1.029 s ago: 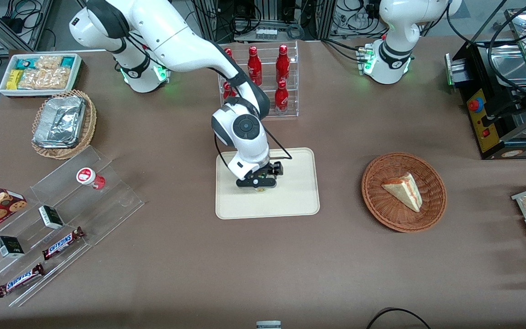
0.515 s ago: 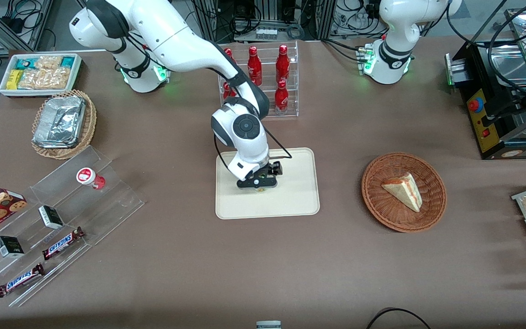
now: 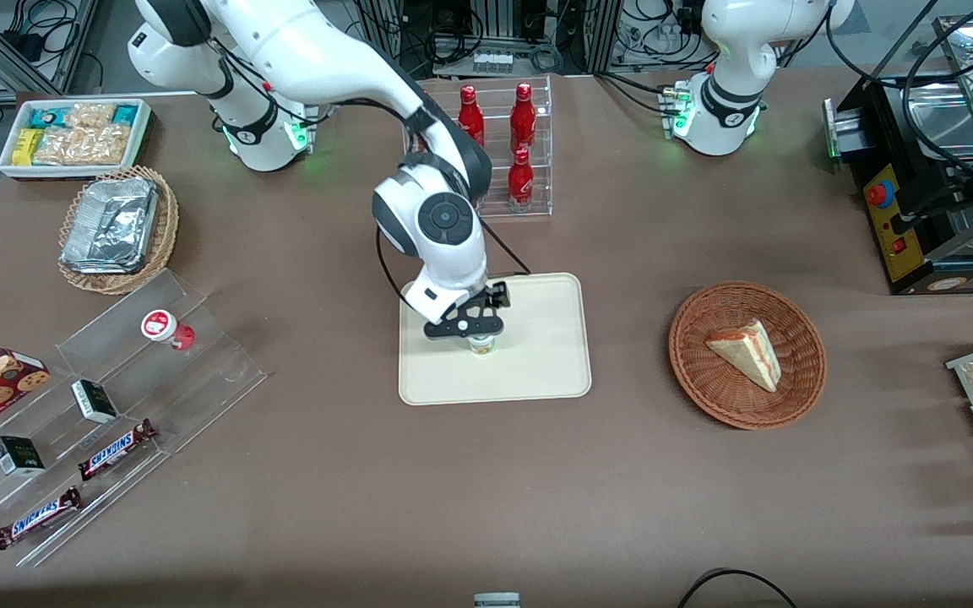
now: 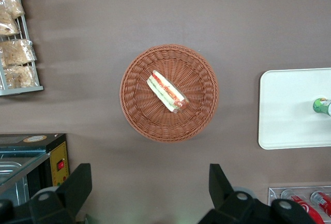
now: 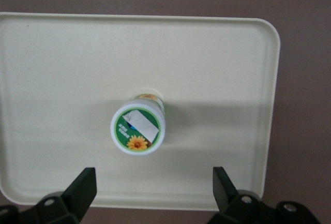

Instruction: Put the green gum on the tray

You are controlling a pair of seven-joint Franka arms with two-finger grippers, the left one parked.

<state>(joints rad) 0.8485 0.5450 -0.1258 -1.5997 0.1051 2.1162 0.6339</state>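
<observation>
The gripper (image 3: 468, 331) is held just above the green gum (image 3: 481, 344), its fingers (image 5: 83, 185) spread wide and nothing grasped. The small cylinder is stood upright on the tray (image 3: 537, 371), a smooth cream rectangle with rounded corners. The white lid's green sunflower label is shown only by the right wrist view; a woven basket (image 3: 799, 384) is shown by the front view.

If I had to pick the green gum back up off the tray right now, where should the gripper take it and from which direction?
Come straight down from above. The green gum stands upright on the tray, clear of the rim, round lid up. The gripper hangs open above it, so lower the fingers past the lid and close across the round body just under it; any side should do.
</observation>
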